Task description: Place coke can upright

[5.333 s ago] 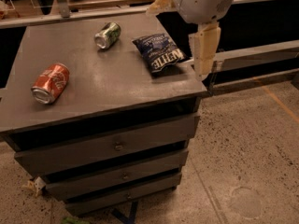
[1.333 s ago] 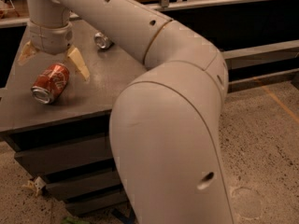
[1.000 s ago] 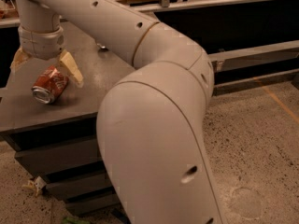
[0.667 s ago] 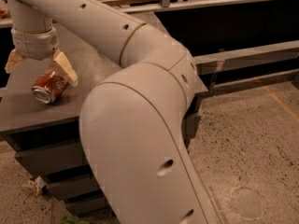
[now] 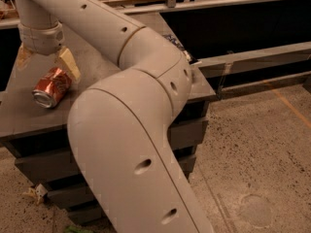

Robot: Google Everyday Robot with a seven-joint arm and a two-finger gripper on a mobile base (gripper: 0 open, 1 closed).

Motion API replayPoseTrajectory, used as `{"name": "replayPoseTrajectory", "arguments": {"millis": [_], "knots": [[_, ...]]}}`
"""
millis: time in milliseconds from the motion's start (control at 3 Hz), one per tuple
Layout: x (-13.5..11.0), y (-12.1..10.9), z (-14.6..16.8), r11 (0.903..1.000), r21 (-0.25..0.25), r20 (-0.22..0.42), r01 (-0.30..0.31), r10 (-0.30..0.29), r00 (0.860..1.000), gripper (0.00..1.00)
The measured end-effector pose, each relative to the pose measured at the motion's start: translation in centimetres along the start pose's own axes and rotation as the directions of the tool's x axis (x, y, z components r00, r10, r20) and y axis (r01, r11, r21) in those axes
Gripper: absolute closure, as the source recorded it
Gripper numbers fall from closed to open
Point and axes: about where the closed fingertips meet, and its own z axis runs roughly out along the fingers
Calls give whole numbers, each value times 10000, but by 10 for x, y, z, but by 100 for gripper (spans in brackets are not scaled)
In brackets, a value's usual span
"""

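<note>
The coke can (image 5: 51, 86) lies on its side on the grey cabinet top (image 5: 97, 72), near the front left, with its silver end toward the front. My gripper (image 5: 44, 62) hangs at the end of the big pale arm, just above and behind the can. Its two tan fingers (image 5: 69, 64) are spread apart, one on each side of the can's far end. They hold nothing.
My arm (image 5: 136, 130) fills the middle of the view and hides most of the cabinet top. A bit of the dark blue chip bag (image 5: 176, 41) shows behind the arm. The green can is hidden. Speckled floor (image 5: 262, 144) lies to the right, dark shelving behind.
The gripper has swung from the right side of the cabinet to the left and come down over the can. In the last second it shifted slightly left; the can has not moved.
</note>
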Motion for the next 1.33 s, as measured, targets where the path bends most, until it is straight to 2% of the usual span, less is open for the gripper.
{"name": "replayPoseTrajectory", "arguments": {"millis": [333,1000,1333], "knots": [[11,13,3,9998,-92,95,-169,170,9998,39],[9,19,6,9979,-564,17,317,-317,9995,86],[0,20,-28,9986,46,-564,518,-514,9971,100]]}}
